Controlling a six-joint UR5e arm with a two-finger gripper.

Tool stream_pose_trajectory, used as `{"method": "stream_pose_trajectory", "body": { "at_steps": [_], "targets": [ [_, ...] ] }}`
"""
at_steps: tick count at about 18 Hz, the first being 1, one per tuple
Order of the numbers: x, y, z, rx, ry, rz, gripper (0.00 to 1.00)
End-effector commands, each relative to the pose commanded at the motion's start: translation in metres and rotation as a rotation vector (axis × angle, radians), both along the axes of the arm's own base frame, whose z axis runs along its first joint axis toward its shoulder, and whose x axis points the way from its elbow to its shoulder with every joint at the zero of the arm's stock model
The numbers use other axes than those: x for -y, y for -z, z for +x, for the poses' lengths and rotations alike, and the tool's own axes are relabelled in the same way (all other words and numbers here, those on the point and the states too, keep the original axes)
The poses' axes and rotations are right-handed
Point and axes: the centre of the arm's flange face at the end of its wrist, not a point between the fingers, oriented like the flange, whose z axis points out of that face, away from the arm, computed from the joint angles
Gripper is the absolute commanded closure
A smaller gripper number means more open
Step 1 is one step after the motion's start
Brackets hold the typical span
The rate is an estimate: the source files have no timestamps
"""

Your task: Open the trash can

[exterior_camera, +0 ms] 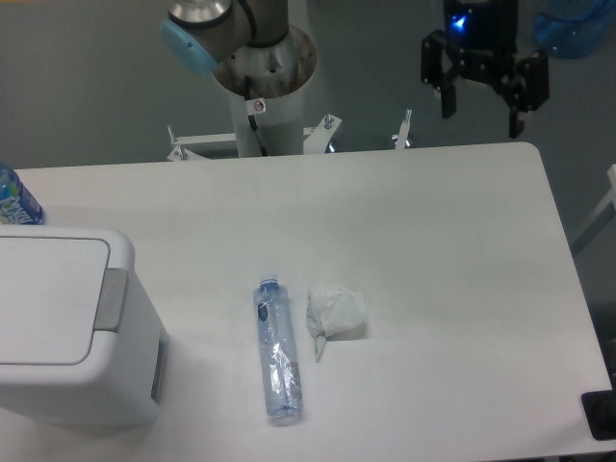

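Note:
The trash can (67, 332) is a large boxy white bin at the table's front left, cut off by the left edge. Its flat white lid (48, 298) is down. A grey push tab (113, 299) sits on the lid's right edge. My gripper (481, 108) hangs high at the back right, above the table's far edge and far from the trash can. Its two black fingers stand apart and hold nothing.
A clear plastic bottle (277, 350) lies on its side in the middle of the white table (452, 241), with a crumpled white bag (336, 312) just right of it. Another bottle with a blue label (16, 200) stands behind the can. The arm's base column (265, 87) rises at the back.

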Motion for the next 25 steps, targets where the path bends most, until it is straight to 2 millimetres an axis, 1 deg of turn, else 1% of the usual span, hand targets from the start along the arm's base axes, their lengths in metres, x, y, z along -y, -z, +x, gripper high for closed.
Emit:
{"method": "stream_pose_trajectory", "body": {
  "at_steps": [4, 8, 9, 10, 12, 19, 22, 25],
  "targets": [
    [-0.001, -0.003, 0.0, 0.0, -0.018, 0.012, 0.0],
    [-0.007, -0.008, 0.002, 0.026, -0.113, 0.082, 0.0],
    [-0.009, -0.01, 0.003, 0.019, -0.135, 0.105, 0.0],
    [-0.016, -0.012, 0.005, 0.014, -0.149, 0.133, 0.0],
    [-0.034, -0.011, 0.012, 0.019, -0.19, 0.184, 0.0],
    [-0.122, 0.009, 0.045, 0.054, -0.305, 0.356, 0.0],
    [-0.148, 0.015, 0.059, 0.085, -0.363, 0.419, 0.0],
    [-0.171, 0.018, 0.076, 0.109, -0.38, 0.458, 0.0]
  ]
}}
